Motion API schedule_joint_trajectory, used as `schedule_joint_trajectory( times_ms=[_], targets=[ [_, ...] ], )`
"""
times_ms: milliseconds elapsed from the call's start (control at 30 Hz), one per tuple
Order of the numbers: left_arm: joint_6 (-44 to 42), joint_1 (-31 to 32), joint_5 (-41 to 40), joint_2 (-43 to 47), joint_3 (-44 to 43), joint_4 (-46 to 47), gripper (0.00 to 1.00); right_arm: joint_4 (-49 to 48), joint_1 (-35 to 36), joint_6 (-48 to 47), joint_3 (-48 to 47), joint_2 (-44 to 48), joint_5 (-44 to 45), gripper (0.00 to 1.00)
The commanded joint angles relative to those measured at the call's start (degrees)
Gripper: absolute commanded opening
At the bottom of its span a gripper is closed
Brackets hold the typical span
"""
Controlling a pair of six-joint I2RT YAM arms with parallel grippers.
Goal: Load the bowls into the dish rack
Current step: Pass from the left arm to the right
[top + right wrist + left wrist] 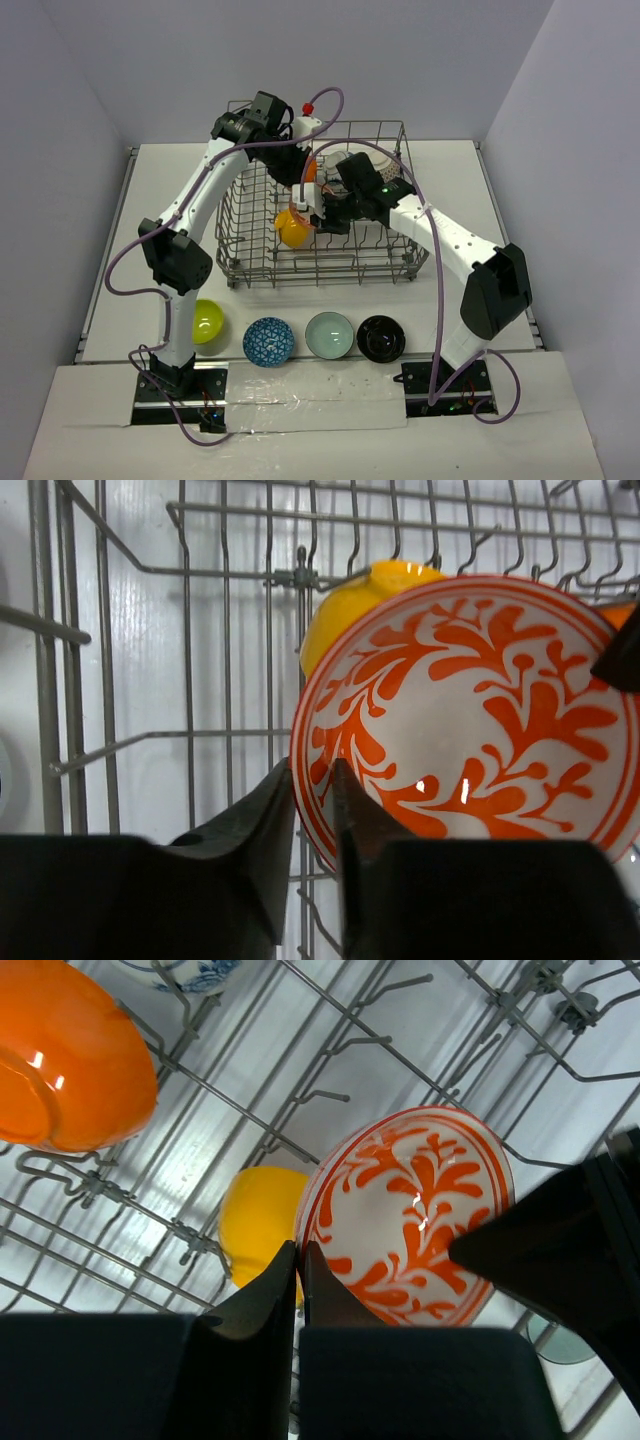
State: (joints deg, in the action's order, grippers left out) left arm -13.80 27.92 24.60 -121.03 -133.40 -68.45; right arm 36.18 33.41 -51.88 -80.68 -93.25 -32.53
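Observation:
An orange-and-white patterned bowl (420,1200) (470,690) stands on edge low inside the dish rack (250,272), beside a yellow bowl (292,230) (350,605). My left gripper (300,1248) is shut on its rim. My right gripper (313,768) straddles the same rim, one finger outside and one inside, with a narrow gap between them. In the top view the two grippers meet over that bowl near the rack's middle and mostly hide it. An orange bowl (70,1050) leans in the rack behind. On the table in front lie lime green (207,322), blue-patterned (268,340), pale teal (329,334) and black (381,338) bowls.
A white patterned bowl (370,160) sits in the rack's far right part. Upright tines and cross wires lie below both grippers. The right arm's dark body (565,1250) stands close on the right of the left wrist view. Walls enclose the table on three sides.

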Motion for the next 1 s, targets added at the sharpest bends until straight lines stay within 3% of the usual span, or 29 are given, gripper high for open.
schedule_joint_trajectory(
  times_ms=[0,367,533,967],
  targets=[
    [-0.1,0.8,3.6,1.1,-1.3,-1.2,0.0,-4.6,-0.3,2.5,-2.5,-0.3,4.6,0.2],
    [-0.4,0.8,3.4,1.2,-0.4,-1.0,0.0,-5.7,-0.2,4.3,-2.6,-0.4,5.5,0.11],
    [-0.1,0.8,2.7,1.3,0.6,-0.4,0.0,-5.9,-0.1,4.8,-2.2,0.1,5.8,0.0],
    [3.8,1.3,-2.6,2.1,4.8,3.9,0.0,-9.1,0.4,12.2,-1.5,2.7,8.6,0.0]
  ],
)
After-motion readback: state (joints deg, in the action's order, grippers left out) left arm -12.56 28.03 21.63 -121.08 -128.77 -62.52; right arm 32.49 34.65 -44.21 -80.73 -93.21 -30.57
